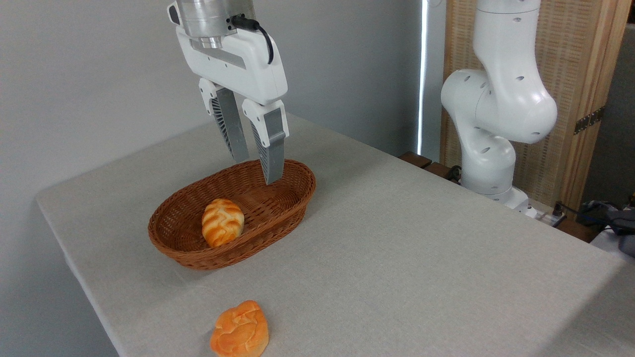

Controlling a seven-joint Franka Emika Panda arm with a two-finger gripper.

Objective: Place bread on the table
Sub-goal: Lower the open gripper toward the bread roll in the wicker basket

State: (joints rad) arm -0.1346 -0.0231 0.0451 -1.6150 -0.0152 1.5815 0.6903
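Tool (pixel 258 171) above basket (pixel 278 218), bun (pixel 240 329) nearby

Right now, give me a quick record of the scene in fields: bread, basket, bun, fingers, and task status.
bread: braided loaf lying inside the basket, left of middle
basket: brown wicker oval on the table
bun: flat orange bun on the cloth near the front edge, outside the basket
fingers: gripper open, empty, above the basket's far end
status: bread not yet on the table

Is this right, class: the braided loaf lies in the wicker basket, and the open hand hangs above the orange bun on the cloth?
Not quite. The camera view shows the hand above the basket, not the orange bun. The braided loaf is in the basket.
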